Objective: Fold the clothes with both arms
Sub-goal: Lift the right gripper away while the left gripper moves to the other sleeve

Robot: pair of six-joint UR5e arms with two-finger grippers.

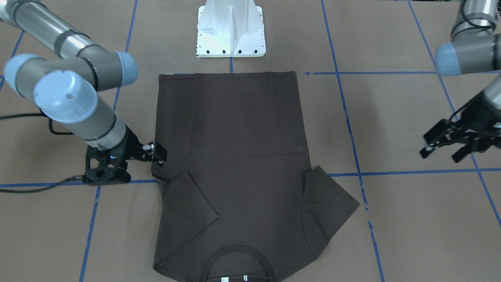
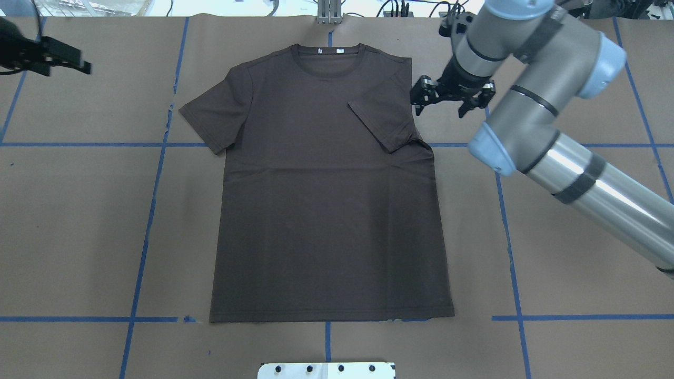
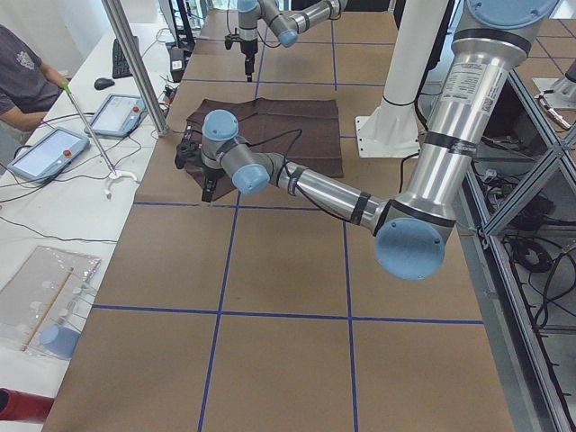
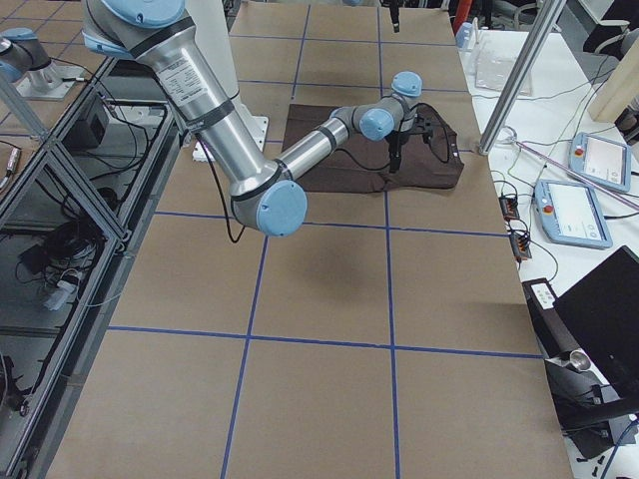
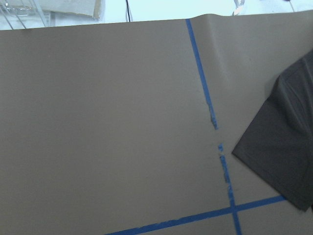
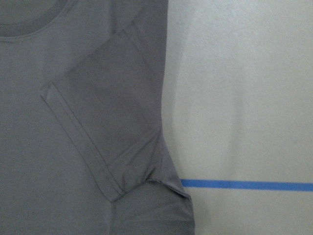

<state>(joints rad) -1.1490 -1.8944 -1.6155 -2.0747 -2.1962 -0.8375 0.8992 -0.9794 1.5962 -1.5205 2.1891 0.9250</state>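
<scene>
The dark brown T-shirt (image 2: pixel 326 210) lies flat on the brown paper table, collar (image 2: pixel 329 58) at the far edge and hem toward the robot. The sleeve on the robot's right (image 2: pixel 382 116) is folded inward over the chest, and it also shows in the right wrist view (image 6: pixel 107 112). The other sleeve (image 2: pixel 216 113) lies spread out. My right gripper (image 2: pixel 441 111) is open and empty, low beside the shirt's right shoulder edge; it also shows in the front-facing view (image 1: pixel 159 154). My left gripper (image 1: pixel 440 156) is open and empty, well off to the shirt's left (image 2: pixel 79 63).
The white pedestal base (image 1: pixel 231 29) stands just behind the hem. Blue tape lines (image 2: pixel 152 200) grid the table. Past the far table edge there are a metal pole (image 3: pixel 135 63), tablets (image 3: pixel 49 151) and a seated operator (image 3: pixel 22 76).
</scene>
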